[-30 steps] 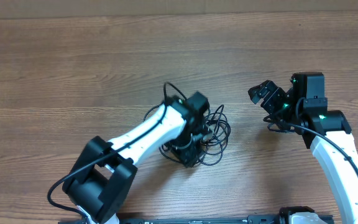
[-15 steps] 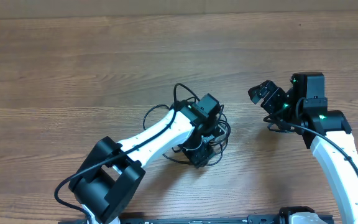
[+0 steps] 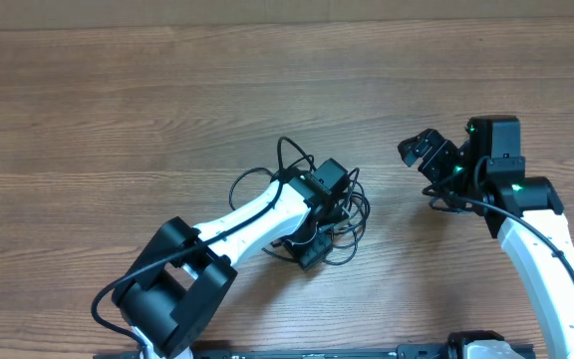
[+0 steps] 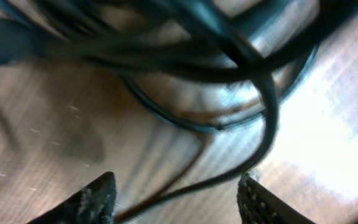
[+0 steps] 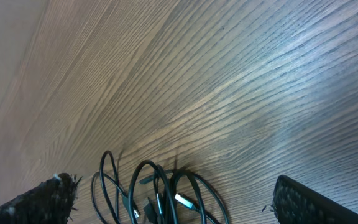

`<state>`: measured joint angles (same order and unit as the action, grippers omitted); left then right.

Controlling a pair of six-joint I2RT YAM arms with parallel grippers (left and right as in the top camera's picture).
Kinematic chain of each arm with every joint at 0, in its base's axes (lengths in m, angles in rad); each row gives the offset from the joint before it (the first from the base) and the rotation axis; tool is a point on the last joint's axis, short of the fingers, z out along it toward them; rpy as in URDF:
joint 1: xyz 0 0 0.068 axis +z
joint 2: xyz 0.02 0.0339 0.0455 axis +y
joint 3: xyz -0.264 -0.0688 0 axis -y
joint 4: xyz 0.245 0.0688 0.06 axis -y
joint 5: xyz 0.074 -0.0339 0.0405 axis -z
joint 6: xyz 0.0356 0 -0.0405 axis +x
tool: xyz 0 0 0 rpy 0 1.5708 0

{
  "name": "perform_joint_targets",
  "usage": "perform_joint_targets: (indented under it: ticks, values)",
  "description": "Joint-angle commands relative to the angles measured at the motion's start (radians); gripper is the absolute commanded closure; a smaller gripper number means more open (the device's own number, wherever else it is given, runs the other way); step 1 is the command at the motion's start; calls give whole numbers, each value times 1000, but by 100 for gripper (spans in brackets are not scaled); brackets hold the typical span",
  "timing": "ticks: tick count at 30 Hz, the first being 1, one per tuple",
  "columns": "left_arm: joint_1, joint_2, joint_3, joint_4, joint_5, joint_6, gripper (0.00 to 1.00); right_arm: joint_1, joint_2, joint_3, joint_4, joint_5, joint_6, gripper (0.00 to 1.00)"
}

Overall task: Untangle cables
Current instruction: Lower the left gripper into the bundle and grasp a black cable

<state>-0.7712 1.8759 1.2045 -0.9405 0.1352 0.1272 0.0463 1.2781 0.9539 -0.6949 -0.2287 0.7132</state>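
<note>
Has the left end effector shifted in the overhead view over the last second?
Yes. The left end effector dipped slightly lower over the cables; the right end effector held its place.

Overhead looks straight down; L wrist cam v. close on cables (image 4: 166, 59), R wrist farther.

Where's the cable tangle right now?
In the overhead view the cables lie bunched near the middle of the table, under the open left gripper. The right gripper hovers apart, to their right.
</note>
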Motion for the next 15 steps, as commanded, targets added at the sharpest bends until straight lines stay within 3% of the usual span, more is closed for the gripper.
perform_joint_targets:
  ticks: [1,9,15]
  values:
    - [-9,17,-7,-31,79,79,36,-3,-8,15,5,3,-8,0]
    - [-14,17,-7,-58,116,117,34,-3,-8,15,5,3,-8,0]
    - [-15,18,-14,11,-23,30,41,-3,-8,15,5,3,-8,0]
